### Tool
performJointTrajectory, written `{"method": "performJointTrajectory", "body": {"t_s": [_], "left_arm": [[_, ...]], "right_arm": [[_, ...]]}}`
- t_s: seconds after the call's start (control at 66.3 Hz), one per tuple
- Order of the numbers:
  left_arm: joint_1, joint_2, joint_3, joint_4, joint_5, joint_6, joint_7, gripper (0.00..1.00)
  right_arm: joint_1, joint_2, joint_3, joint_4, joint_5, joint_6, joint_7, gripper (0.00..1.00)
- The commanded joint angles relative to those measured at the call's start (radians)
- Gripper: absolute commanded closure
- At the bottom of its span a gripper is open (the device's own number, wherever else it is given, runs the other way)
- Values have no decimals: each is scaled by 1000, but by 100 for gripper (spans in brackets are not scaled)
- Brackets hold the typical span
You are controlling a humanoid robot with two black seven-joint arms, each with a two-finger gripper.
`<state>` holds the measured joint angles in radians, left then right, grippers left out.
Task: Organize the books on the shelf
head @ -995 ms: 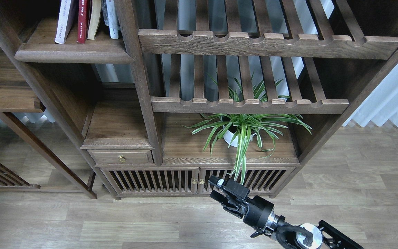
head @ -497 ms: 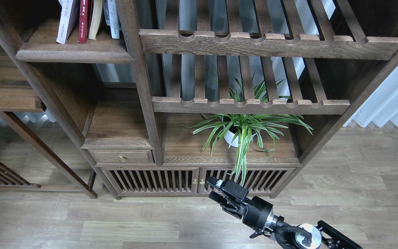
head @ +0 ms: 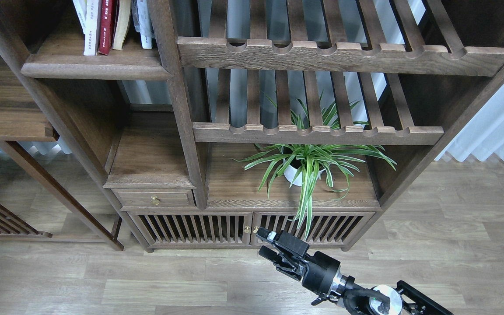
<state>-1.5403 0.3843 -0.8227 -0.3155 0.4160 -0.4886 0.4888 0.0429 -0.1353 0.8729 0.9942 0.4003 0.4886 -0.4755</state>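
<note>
Standing upright at the shelf's [head: 96,70] back-left corner, the books [head: 103,26] are sitting w/ spines out; right gripper [head: 266,245] is hovering low, well apart, fingers parted, holding nothing. Approx. best approach: rise slowly, square the spines w/o tipping them.

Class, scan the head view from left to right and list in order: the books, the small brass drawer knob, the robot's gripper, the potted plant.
books → brass drawer knob → right gripper → potted plant
</note>
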Motion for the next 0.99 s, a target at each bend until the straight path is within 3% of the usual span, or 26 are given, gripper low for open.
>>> {"method": "performJointTrajectory", "body": {"t_s": [0.0, 0.271, 0.98], "left_arm": [[0, -4, 2, 3, -3, 0, 0, 97], [-12, -65, 11, 33, -71, 0, 0, 97], [-83, -74, 54, 70, -187, 0, 0, 97]], "right_arm": [[0, 0, 0, 1, 0, 0, 0, 1], [0, 0, 0, 1, 2, 0, 0, 1], [0, 0, -2, 3, 0, 0, 0, 1]]}}
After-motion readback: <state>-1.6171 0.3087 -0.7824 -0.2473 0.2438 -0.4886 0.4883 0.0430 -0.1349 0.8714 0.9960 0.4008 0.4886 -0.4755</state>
